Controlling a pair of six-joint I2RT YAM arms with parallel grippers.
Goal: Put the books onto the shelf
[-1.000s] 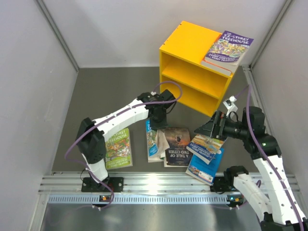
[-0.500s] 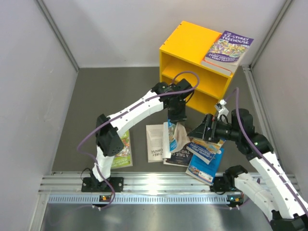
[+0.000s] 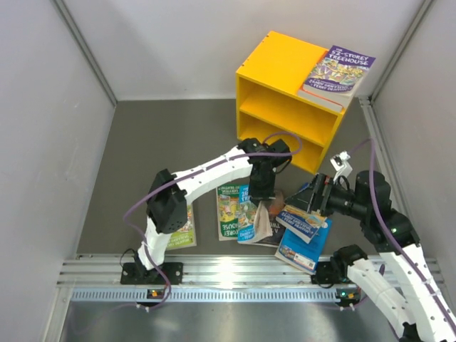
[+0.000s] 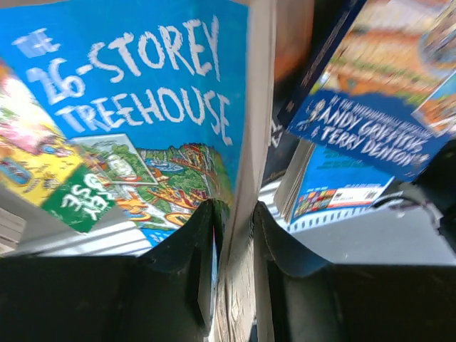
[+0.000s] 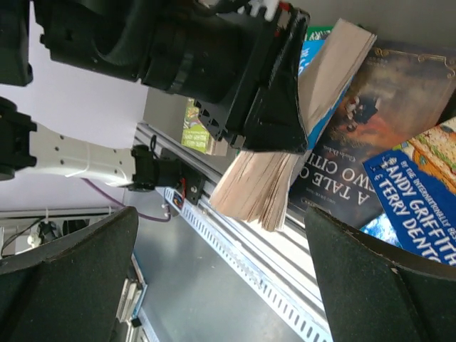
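Left gripper (image 3: pixel 261 194) narrowly closed, I pinch the blue Treehouse book (image 3: pixel 246 214) by its edge, it hangs below the jaws | shelf (image 3: pixel 279 80) opening lies at 1 o'clock from them | right gripper (image 3: pixel 306 199) wide open, empty.

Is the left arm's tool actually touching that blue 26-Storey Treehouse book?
Touching. The left wrist view shows the left tool pinching the edge of the 26-Storey Treehouse book, with no gap on either side.
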